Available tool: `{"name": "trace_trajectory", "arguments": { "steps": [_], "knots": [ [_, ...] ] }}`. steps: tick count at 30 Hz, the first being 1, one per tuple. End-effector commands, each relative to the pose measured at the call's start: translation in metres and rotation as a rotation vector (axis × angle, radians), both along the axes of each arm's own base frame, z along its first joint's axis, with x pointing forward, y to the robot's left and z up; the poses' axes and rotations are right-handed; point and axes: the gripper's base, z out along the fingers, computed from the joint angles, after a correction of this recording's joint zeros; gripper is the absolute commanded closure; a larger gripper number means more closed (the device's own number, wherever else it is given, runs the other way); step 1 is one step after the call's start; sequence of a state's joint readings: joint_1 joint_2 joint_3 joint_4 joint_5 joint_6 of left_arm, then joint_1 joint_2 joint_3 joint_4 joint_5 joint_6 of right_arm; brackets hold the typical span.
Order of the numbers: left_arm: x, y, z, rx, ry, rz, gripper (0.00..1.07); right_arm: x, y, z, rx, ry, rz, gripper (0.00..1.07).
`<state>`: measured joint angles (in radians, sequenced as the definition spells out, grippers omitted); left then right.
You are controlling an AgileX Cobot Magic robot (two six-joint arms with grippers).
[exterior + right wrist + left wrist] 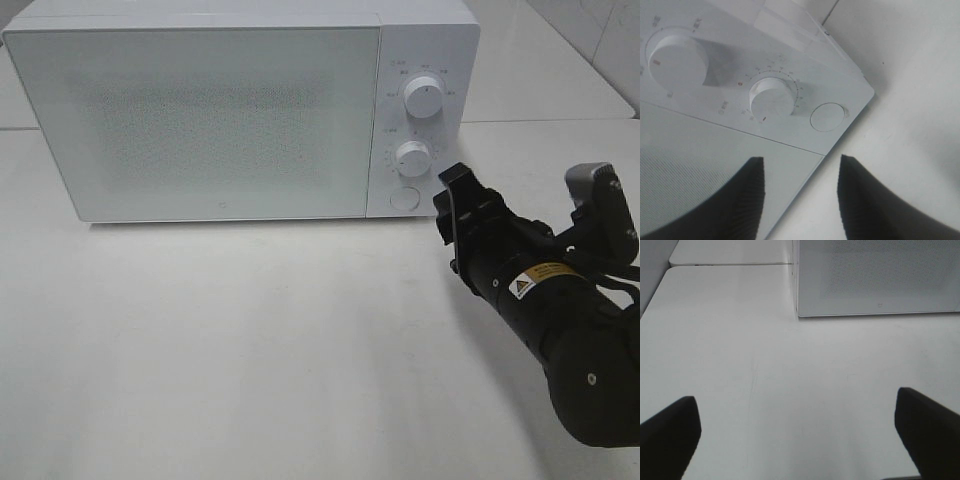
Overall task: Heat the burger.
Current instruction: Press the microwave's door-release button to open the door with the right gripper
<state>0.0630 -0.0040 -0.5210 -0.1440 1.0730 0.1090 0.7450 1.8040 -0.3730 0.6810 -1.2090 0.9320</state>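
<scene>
High view: your right gripper (455, 200) sits just right of the microwave (200, 110), level with its round button (404, 196). The door is shut and the burger is unseen, likely inside.
Left wrist: left gripper (795, 397) is wide open, empty, over the table (765, 340).
Right wrist: jaws are part-open, empty, and the lower dial (771, 97) lies ahead, its pointer readable only here.

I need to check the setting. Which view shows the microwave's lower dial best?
The right wrist view: the lower dial is close up, its pointer and scale marks clear. The exterior high view shows the dial small, marks unreadable. The left wrist view misses it.
</scene>
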Motion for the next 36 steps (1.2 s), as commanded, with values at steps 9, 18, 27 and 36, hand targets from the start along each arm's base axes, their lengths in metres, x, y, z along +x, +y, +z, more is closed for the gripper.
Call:
{"name": "trace_trajectory", "arguments": {
  "steps": [9,18,27,36],
  "knots": [
    [-0.003,-0.001,-0.001,-0.013,-0.014,0.002,0.09,0.002,0.002,0.005,0.452,0.002,-0.113,0.95],
    [-0.003,-0.001,-0.001,-0.013,-0.014,0.002,0.09,0.001,0.002,-0.001,0.483,0.07,-0.149,1.07],
    [-0.003,-0.001,-0.001,-0.013,-0.014,0.002,0.09,0.008,0.006,-0.005,0.495,0.124,-0.199,1.07],
    [-0.003,-0.001,-0.001,-0.013,-0.014,0.002,0.09,0.024,0.021,-0.018,0.499,0.137,-0.211,1.07]
  ]
}}
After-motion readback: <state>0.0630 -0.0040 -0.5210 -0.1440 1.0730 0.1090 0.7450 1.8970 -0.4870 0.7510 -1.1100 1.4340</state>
